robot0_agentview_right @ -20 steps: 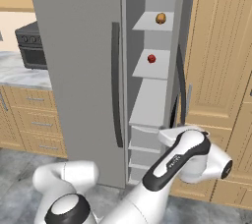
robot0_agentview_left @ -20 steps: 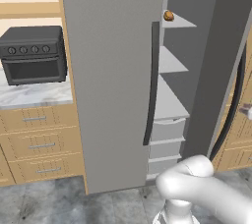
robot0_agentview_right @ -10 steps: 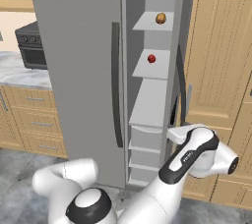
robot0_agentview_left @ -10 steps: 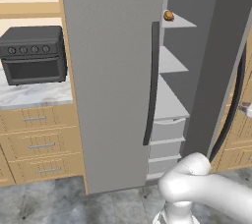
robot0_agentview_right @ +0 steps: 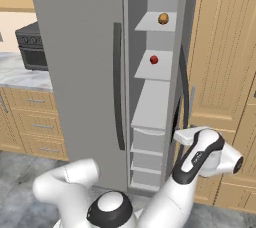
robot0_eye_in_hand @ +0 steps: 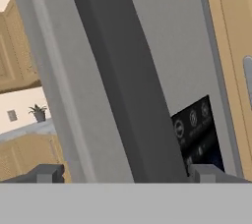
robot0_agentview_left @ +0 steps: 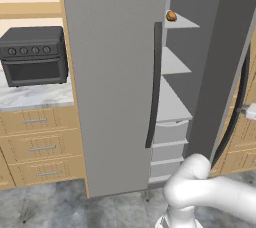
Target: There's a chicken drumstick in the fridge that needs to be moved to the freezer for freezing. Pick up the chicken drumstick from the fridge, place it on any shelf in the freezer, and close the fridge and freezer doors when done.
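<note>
The chicken drumstick [robot0_agentview_left: 171, 16] [robot0_agentview_right: 163, 19], a small golden-brown lump, lies on the top grey shelf [robot0_agentview_right: 152, 24] of the freezer [robot0_agentview_left: 180, 67], whose narrow compartment stands open. Its door [robot0_agentview_left: 220, 62] is swung out to the right, seen almost edge-on. The fridge door [robot0_agentview_left: 115, 72] [robot0_agentview_right: 80, 47] is closed. My gripper [robot0_eye_in_hand: 127, 174] is open, fingertips [robot0_eye_in_hand: 49, 174] wide apart, with the freezer door's dark bar handle [robot0_eye_in_hand: 123, 80] running between them beside the dispenser panel [robot0_eye_in_hand: 197, 129]. My hand [robot0_agentview_right: 182, 136] reaches in at the door's edge, low down.
A small red thing [robot0_agentview_right: 154, 60] sits on the second freezer shelf, with grey drawers [robot0_agentview_left: 170, 132] below. A black countertop oven [robot0_agentview_left: 34, 54] stands on the marble counter at left, above wooden drawers [robot0_agentview_left: 40, 147]. Tall wooden cabinets [robot0_agentview_right: 225, 62] flank the unit's right side.
My forearm and wrist have swung a little to the right by the freezer door. The door, the drumstick and the fridge door stay where they were.
</note>
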Available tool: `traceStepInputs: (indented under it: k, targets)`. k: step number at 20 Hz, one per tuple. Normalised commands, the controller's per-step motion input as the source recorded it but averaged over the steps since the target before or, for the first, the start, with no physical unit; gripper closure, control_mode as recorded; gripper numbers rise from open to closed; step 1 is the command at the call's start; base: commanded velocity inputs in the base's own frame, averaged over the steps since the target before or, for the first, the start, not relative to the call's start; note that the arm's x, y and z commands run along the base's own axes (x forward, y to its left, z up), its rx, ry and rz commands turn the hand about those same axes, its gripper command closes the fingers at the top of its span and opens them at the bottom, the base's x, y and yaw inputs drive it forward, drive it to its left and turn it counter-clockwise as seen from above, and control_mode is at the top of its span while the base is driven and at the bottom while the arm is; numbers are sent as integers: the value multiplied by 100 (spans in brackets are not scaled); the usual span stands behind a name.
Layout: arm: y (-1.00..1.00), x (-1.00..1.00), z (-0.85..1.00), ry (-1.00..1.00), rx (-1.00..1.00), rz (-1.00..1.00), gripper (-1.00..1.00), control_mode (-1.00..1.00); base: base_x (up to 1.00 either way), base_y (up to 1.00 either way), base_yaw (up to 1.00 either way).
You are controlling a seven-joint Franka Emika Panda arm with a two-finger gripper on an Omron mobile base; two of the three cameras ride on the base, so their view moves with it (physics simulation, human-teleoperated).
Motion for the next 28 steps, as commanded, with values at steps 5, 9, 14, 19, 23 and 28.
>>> traceStepInputs:
  k: [5,9,14,19,23,28]
  targets:
    - [9,35,-39,5,0,0,-100,-100,0,0,0]
    - [30,4,-35,5,0,0,-100,-100,0,0,0]
    - [47,16,-35,1,0,0,-100,-100,0,0,0]
    - [84,10,-33,0,5,7,-100,-100,0,0,0]
    - [100,6,-37,0,13,14,-100,-100,0,0,0]
    - [100,20,-41,3,9,11,-100,-100,0,0,0]
